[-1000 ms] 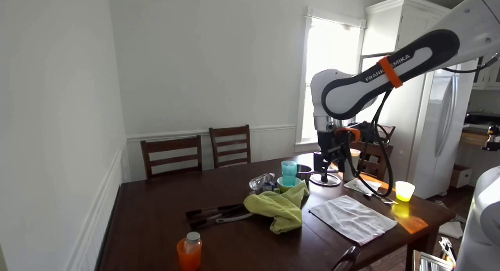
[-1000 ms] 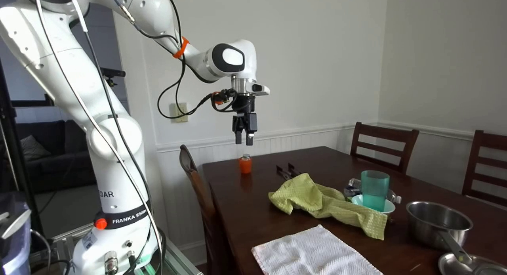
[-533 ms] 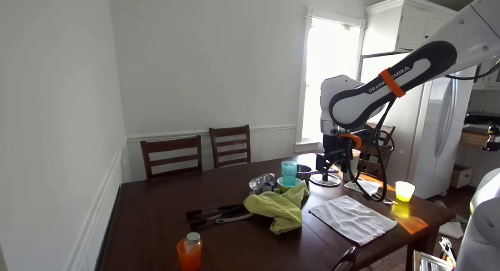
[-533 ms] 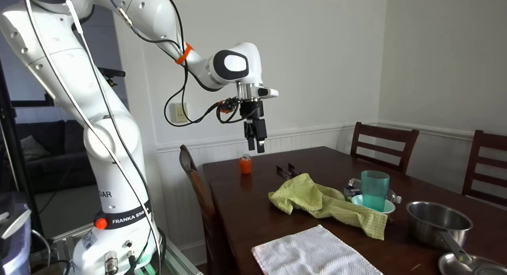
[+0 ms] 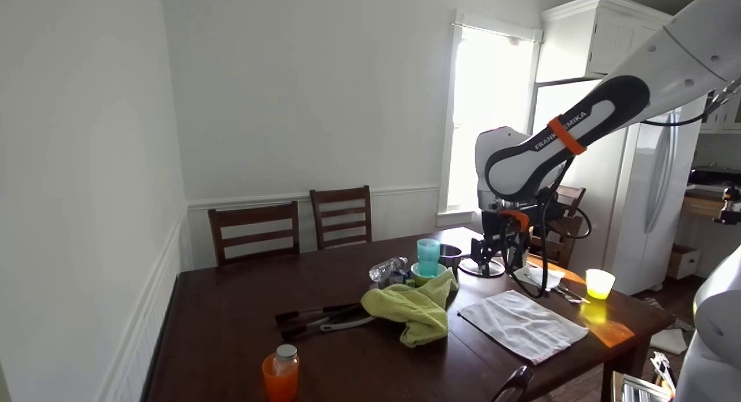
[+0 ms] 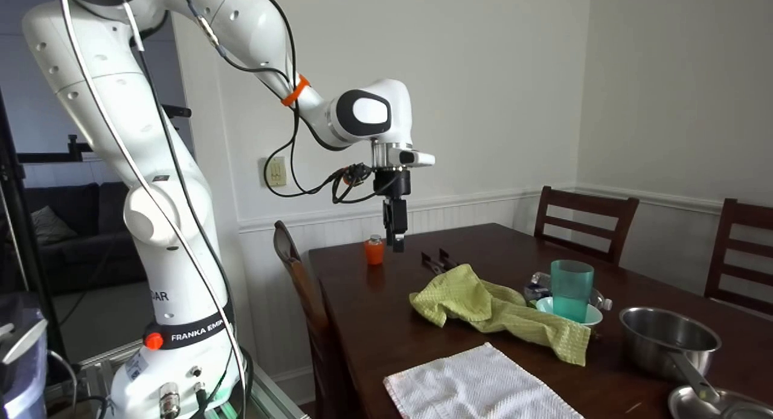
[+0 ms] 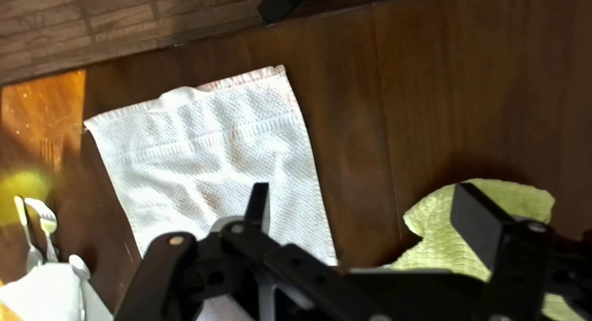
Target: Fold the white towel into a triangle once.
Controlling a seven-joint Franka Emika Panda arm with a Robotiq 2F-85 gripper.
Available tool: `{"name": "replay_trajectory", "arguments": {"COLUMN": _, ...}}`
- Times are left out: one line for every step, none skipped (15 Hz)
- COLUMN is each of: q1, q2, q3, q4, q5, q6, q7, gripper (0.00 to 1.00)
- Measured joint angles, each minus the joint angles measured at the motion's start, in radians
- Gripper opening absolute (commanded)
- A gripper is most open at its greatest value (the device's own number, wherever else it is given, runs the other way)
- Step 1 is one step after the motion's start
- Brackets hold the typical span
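The white towel point(image 5: 524, 325) lies flat and slightly wrinkled on the dark table. It also shows in an exterior view point(image 6: 477, 386), cut off by the bottom edge, and in the wrist view point(image 7: 217, 163), where the gripper covers its lower part. My gripper point(image 7: 360, 191) is open and empty, its fingers wide apart. In the wrist view the left finger overlaps the white towel and the right finger overlaps the green cloth point(image 7: 444, 237). In both exterior views the gripper point(image 6: 395, 243) hangs above the table, pointing down, apart from the towel.
The crumpled green cloth point(image 6: 483, 304) lies beside the towel. Near it stand a teal cup point(image 6: 571, 291) in a bowl and a metal pot point(image 6: 667, 340). Cutlery point(image 7: 41, 228) and a yellow cup point(image 5: 599, 283) are on the towel's other side. An orange cup point(image 5: 281, 379) stands farther off.
The arm has come down, and in an exterior view the gripper has shifted right. The gripper has turned, its fingers now nearly overlapping there. The white towel has not moved.
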Motion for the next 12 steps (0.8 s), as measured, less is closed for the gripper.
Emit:
{"name": "replay_trajectory", "arguments": {"q1": -0.013, "q2": 0.036, "q3": -0.017, "q4": 0.005, "q5": 0.004, "q6": 0.025, "q7": 0.022, "gripper": 1.00}}
{"name": "replay_trajectory", "arguments": {"q1": -0.023, "q2": 0.075, "q3": -0.038, "q4": 0.013, "q5": 0.008, "q6": 0.058, "q7": 0.033, "gripper": 1.00}}
{"name": "replay_trajectory", "arguments": {"q1": -0.029, "q2": 0.114, "q3": -0.059, "q4": 0.023, "q5": 0.016, "q6": 0.094, "q7": 0.034, "gripper": 1.00}}
{"name": "replay_trajectory", "arguments": {"q1": -0.030, "q2": 0.155, "q3": -0.081, "q4": 0.035, "q5": 0.030, "q6": 0.137, "q7": 0.034, "gripper": 1.00}}
{"name": "replay_trajectory", "arguments": {"q1": -0.030, "q2": 0.196, "q3": -0.099, "q4": 0.047, "q5": 0.040, "q6": 0.177, "q7": 0.030, "gripper": 1.00}}
{"name": "replay_trajectory", "arguments": {"q1": -0.030, "q2": 0.237, "q3": -0.112, "q4": 0.059, "q5": 0.049, "q6": 0.215, "q7": 0.029, "gripper": 1.00}}
{"name": "replay_trajectory", "arguments": {"q1": -0.030, "q2": 0.281, "q3": -0.124, "q4": 0.073, "q5": 0.058, "q6": 0.252, "q7": 0.029, "gripper": 1.00}}
{"name": "replay_trajectory", "arguments": {"q1": -0.029, "q2": 0.323, "q3": -0.134, "q4": 0.088, "q5": 0.073, "q6": 0.285, "q7": 0.027, "gripper": 1.00}}
{"name": "replay_trajectory", "arguments": {"q1": -0.028, "q2": 0.364, "q3": -0.142, "q4": 0.106, "q5": 0.091, "q6": 0.308, "q7": 0.027, "gripper": 1.00}}
{"name": "replay_trajectory", "arguments": {"q1": -0.027, "q2": 0.400, "q3": -0.147, "q4": 0.126, "q5": 0.102, "q6": 0.319, "q7": 0.027, "gripper": 1.00}}
{"name": "replay_trajectory", "arguments": {"q1": -0.027, "q2": 0.425, "q3": -0.149, "q4": 0.142, "q5": 0.108, "q6": 0.322, "q7": 0.027, "gripper": 1.00}}
{"name": "replay_trajectory", "arguments": {"q1": -0.026, "q2": 0.441, "q3": -0.149, "q4": 0.154, "q5": 0.110, "q6": 0.322, "q7": 0.027, "gripper": 1.00}}
